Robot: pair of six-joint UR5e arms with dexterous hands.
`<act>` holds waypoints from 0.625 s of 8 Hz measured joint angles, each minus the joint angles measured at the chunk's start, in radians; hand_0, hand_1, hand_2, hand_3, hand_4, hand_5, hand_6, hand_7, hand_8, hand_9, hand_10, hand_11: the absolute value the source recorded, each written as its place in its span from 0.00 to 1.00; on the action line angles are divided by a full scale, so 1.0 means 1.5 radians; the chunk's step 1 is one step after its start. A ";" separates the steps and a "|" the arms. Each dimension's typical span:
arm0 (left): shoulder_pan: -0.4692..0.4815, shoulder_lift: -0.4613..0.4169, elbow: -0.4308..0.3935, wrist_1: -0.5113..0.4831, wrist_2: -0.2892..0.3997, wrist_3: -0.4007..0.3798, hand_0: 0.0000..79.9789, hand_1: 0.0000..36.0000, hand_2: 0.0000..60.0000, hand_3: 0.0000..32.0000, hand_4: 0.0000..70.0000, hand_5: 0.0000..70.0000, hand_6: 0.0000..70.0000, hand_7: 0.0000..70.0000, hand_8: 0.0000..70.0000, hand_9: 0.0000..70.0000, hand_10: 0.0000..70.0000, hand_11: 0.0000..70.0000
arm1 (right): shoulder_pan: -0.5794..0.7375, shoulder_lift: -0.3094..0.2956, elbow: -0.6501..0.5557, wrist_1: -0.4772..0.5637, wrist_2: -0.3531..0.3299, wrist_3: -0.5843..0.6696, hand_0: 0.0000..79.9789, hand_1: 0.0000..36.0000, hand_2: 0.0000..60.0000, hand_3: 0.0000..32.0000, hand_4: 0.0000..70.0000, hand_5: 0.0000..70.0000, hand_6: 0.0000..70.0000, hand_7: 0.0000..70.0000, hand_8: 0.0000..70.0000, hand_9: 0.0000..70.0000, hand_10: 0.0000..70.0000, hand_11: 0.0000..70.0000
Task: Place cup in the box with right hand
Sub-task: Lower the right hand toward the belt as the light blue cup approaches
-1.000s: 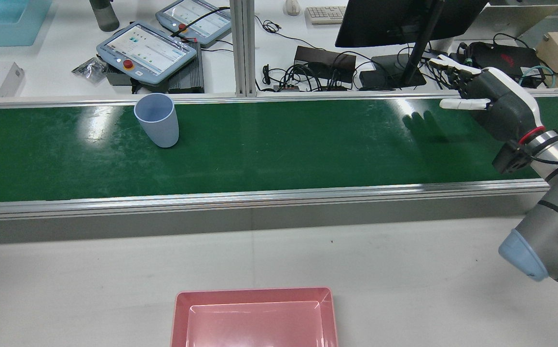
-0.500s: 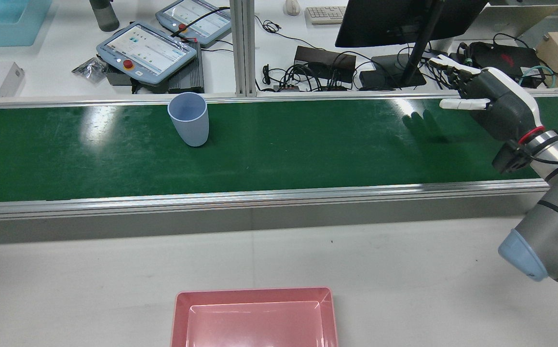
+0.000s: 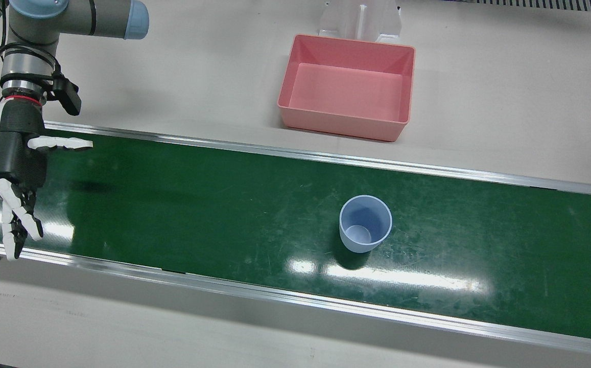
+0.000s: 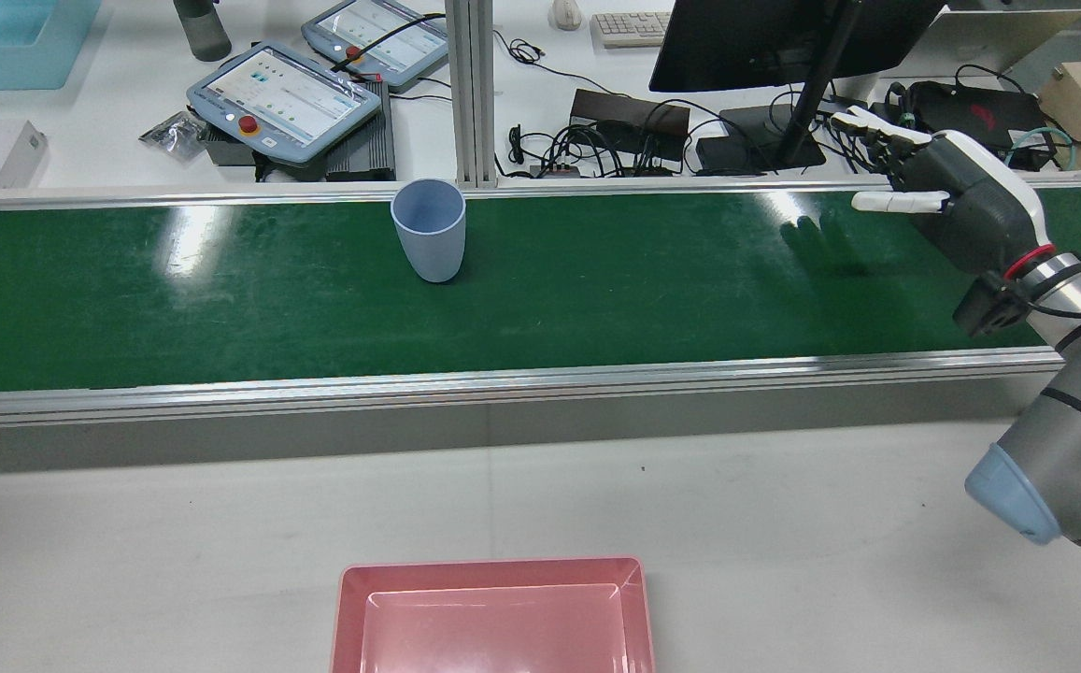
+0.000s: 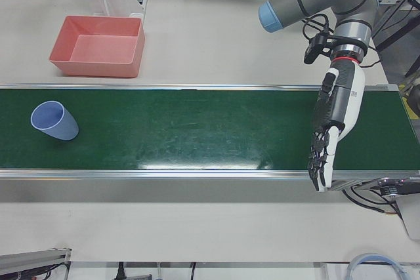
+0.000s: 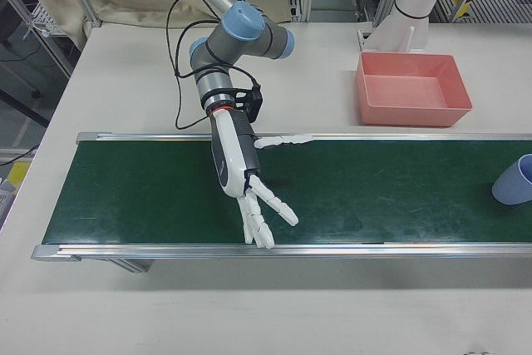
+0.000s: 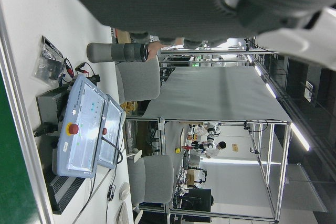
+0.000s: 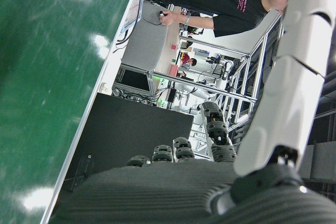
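My right hand [image 4: 956,201] hangs above the far right end of the green conveyor belt [image 4: 596,280] in the rear view, holding nothing, its fingers [image 3: 17,220] stretched out straight and apart and the thumb stuck out sideways. From the front view I see it at the view's left end of the belt, palm turned toward the cup, fingertips reaching to the belt's outer aluminium rail.

I find the pale blue cup [image 3: 365,223] standing upright on the belt, its long axis vertical, mouth up and the narrower base down. It sits toward the operators' side of the belt, well apart from my hand. In the right-front view only part of it shows at the right edge.

I see the pink box [image 3: 346,87] resting on the white table [image 3: 504,92] on the robot's side of the belt, open side up, with its long sides running parallel to the belt.

My left hand shows only as a dark blurred edge in its own camera; I cannot tell how its fingers are set.
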 measured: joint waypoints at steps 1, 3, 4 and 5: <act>0.000 0.000 0.000 0.000 0.000 0.000 0.00 0.00 0.00 0.00 0.00 0.00 0.00 0.00 0.00 0.00 0.00 0.00 | 0.000 0.000 -0.001 0.002 0.000 0.007 0.60 0.45 0.12 0.00 0.03 0.06 0.05 0.13 0.03 0.07 0.00 0.00; 0.000 0.000 0.000 0.000 0.000 0.000 0.00 0.00 0.00 0.00 0.00 0.00 0.00 0.00 0.00 0.00 0.00 0.00 | 0.001 0.000 0.001 0.001 0.000 0.023 0.61 0.46 0.11 0.00 0.03 0.06 0.05 0.14 0.03 0.08 0.00 0.00; 0.000 0.000 0.000 0.000 0.000 0.000 0.00 0.00 0.00 0.00 0.00 0.00 0.00 0.00 0.00 0.00 0.00 0.00 | 0.001 0.000 0.002 0.000 0.000 0.030 0.61 0.46 0.11 0.00 0.04 0.06 0.05 0.14 0.03 0.08 0.00 0.00; 0.000 0.000 0.000 0.000 0.000 0.000 0.00 0.00 0.00 0.00 0.00 0.00 0.00 0.00 0.00 0.00 0.00 0.00 | 0.000 0.000 0.003 -0.001 0.000 0.035 0.61 0.46 0.11 0.00 0.06 0.06 0.06 0.17 0.02 0.08 0.00 0.00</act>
